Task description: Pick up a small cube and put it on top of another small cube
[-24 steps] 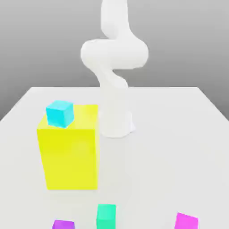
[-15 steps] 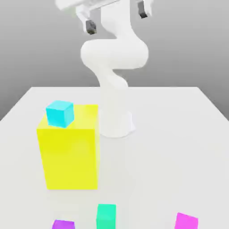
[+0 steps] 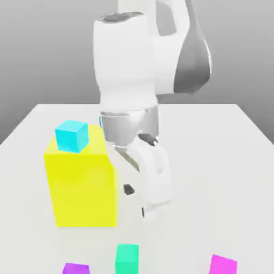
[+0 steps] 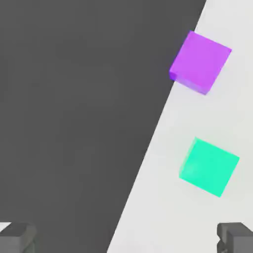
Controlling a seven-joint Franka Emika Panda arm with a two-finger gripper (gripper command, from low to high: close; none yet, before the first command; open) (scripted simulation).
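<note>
Since nothing has been picked up or stacked, you have the whole job left: grasp, lift and placement. Your claw (image 3: 137, 201) is spread wide, empty and touching nothing, poised above the tabletop (image 3: 187, 182). Near it, toward the tabletop's edge that you see in the hand view, sits the green cube (image 4: 209, 168), with the purple cube (image 4: 200, 63) just beyond, closer to that edge. The pink cube (image 3: 222, 265) lies toward the exterior view's right; the blue cube (image 3: 72, 136) rests atop the yellow block (image 3: 83, 190).
</note>
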